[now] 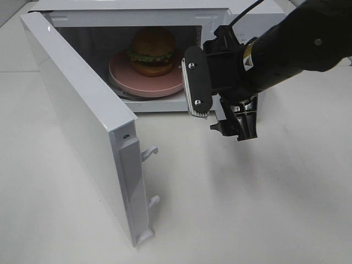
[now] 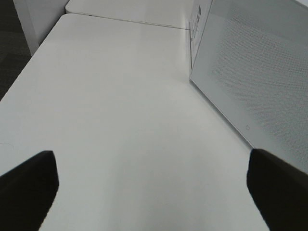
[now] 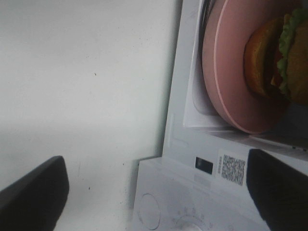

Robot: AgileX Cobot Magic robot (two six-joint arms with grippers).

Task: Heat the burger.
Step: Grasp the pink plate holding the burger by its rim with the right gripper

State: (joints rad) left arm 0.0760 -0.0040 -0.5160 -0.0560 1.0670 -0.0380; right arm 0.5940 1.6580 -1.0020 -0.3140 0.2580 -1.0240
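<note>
The burger (image 1: 152, 50) sits on the pink plate (image 1: 122, 74) inside the microwave (image 1: 132, 12), at 12 o'clock on the counter (image 1: 247, 209), so the risks now lie in shutting it in. The door (image 1: 77, 121) stands wide open, swung out toward 7 o'clock. The right tool (image 1: 216, 118), jaws spread and empty, hangs just in front of the opening at the plate's 4 o'clock, and a door swung shut while it is there would strike it. The left tool (image 2: 154, 192), likewise spread and empty, faces the door's outer side. A push placed near the hinge, or too sharp, could slide the microwave across the smooth counter or leave the latch hooks (image 1: 149, 152) unseated. The plate's front rim lies close to the sill, so the closing door may nudge it.
</note>
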